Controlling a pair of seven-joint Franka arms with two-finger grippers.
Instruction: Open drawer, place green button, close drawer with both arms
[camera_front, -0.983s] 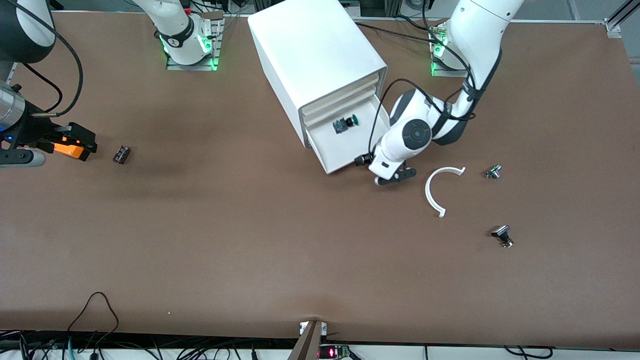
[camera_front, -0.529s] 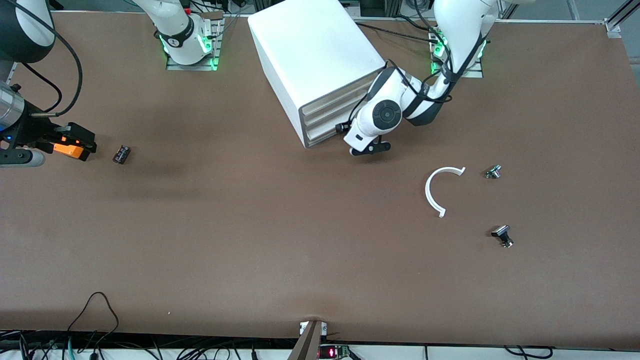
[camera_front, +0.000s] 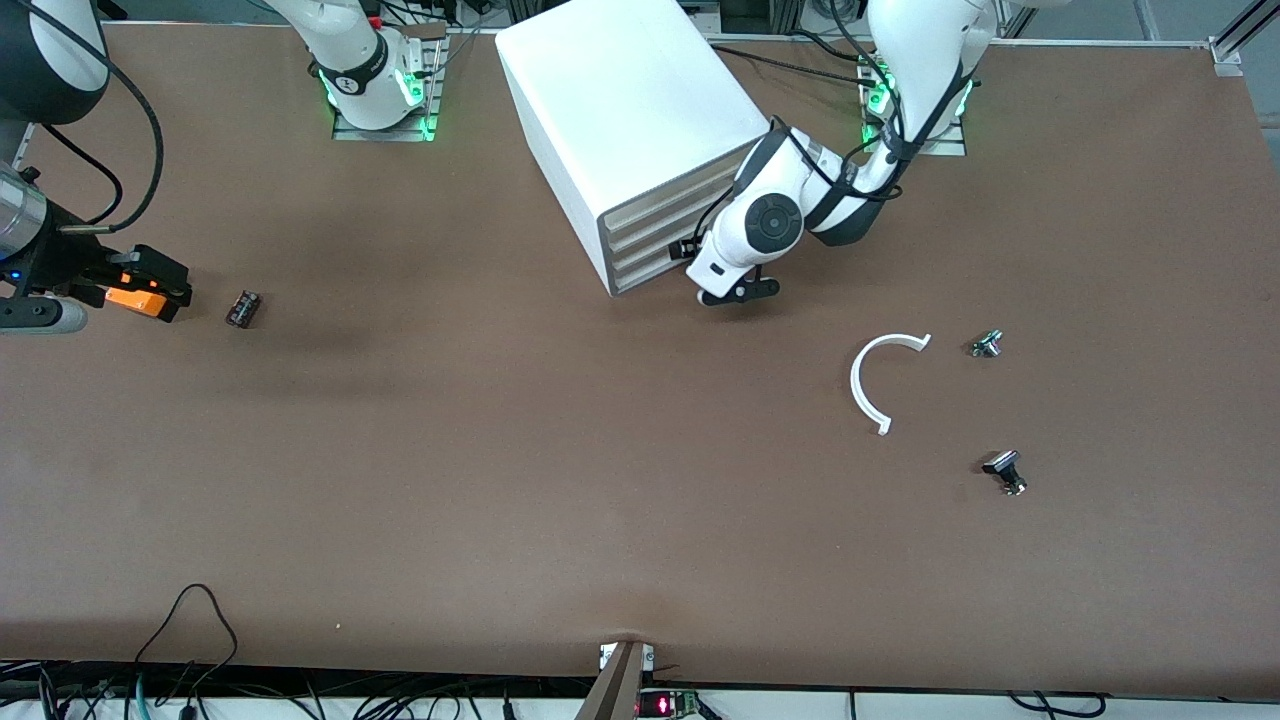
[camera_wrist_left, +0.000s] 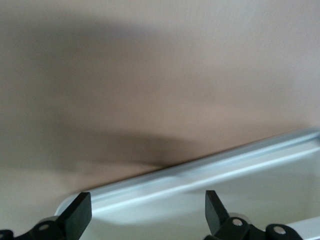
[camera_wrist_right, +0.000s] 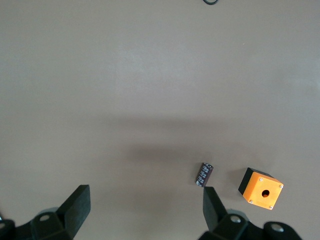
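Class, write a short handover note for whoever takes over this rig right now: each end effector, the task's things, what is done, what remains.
Left end effector: open, empty, at the front of the cabinet's bottom drawer.
Right end effector: open, empty, waiting high over the right arm's end of the table.
Drawer: shut, like the three above it.
Button: not visible in any view.
Left: nothing visible; the left arm only needs to retreat.
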